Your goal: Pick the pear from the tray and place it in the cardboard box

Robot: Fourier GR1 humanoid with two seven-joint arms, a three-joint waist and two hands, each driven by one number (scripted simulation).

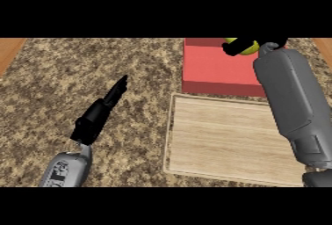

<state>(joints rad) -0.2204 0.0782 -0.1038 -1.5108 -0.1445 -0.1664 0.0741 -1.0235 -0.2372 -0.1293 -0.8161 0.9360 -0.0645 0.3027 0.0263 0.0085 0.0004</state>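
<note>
A yellow-green pear (249, 47) shows at the top edge, over the back of a red box (211, 66). My right hand (239, 45) is curled round it, and its black fingers hide most of the fruit. The right forearm (293, 101) reaches up across the wooden tray (224, 138), which lies just in front of the box with nothing on it. At the left, my left hand (103, 110) rests over the counter with fingers straight, pointing up and right, holding nothing.
A speckled brown stone counter (84, 66) fills the view. Wooden edges show at the top left corner (9, 50) and the top right corner (323, 46). The red box stands just beyond the tray's far side.
</note>
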